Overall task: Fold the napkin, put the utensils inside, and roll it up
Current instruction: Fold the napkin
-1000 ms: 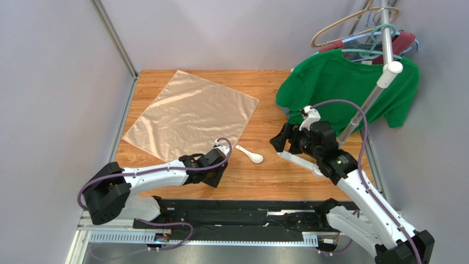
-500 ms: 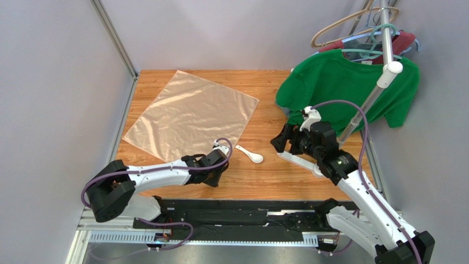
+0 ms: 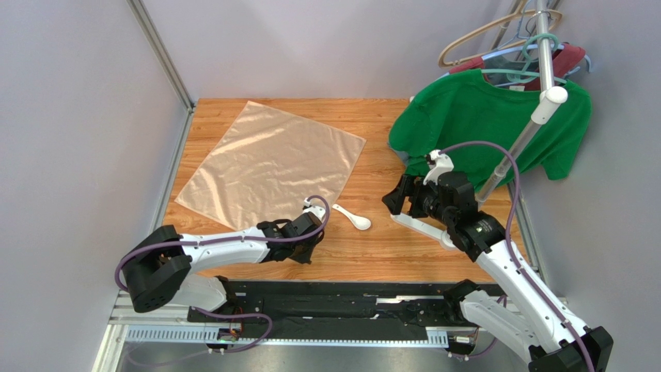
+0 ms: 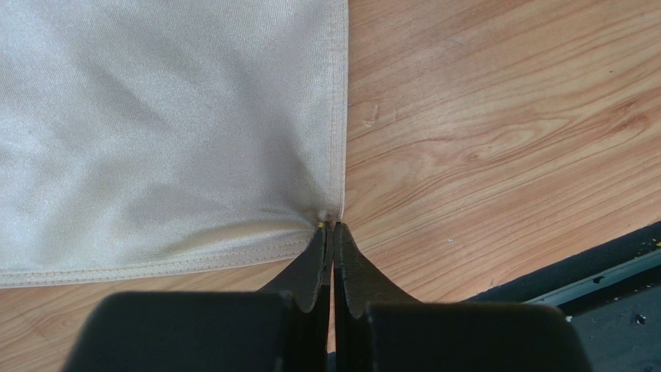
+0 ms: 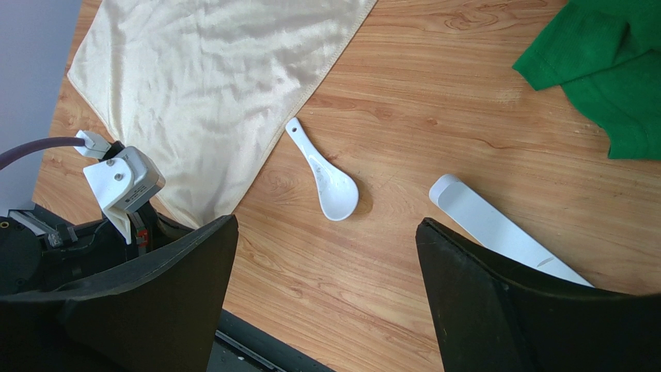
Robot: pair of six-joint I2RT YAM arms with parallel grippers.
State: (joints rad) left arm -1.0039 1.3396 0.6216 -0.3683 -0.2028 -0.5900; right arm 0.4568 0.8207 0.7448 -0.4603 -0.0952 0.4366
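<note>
Wht arms (image 3: 225, 246), blk joints (image 3: 151, 279), purple cables (image 3: 475, 142)

Overhead camera looks down; both wrist cameras closely share the napkin (image 4: 155, 116).

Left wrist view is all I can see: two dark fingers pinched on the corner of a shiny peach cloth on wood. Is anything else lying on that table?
Observer: Yes, a small white short-handled soup spoon lies on the wooden table, close beside the right edge of the peach square napkin.
Operator: What is the other arm doing?
Observer: The right gripper is open and empty, pointed at the spoon from the right.
</note>
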